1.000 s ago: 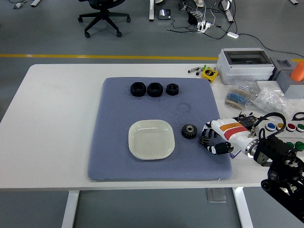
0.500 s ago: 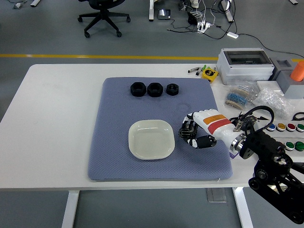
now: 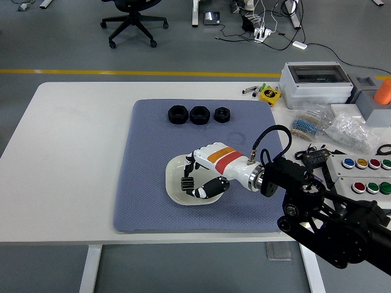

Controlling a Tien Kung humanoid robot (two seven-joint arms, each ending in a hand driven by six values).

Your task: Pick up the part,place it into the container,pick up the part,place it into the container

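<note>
The black gear (image 3: 188, 182) that was already held to the right of the dish a second ago still sits pinched in the curled fingers (image 3: 187, 181) of the right hand (image 3: 204, 174), which has swung left and hovers over the cream dish (image 3: 176, 168). By my reckoning the first part is about to be dropped in, while three black nuts (image 3: 198, 114) wait in a row at the mat's far edge. I can read no writing anywhere, neither on the hand's orange and red bands nor on the grey box (image 3: 316, 83) across the surface (image 3: 73, 146); the left hand is out of sight.
</note>
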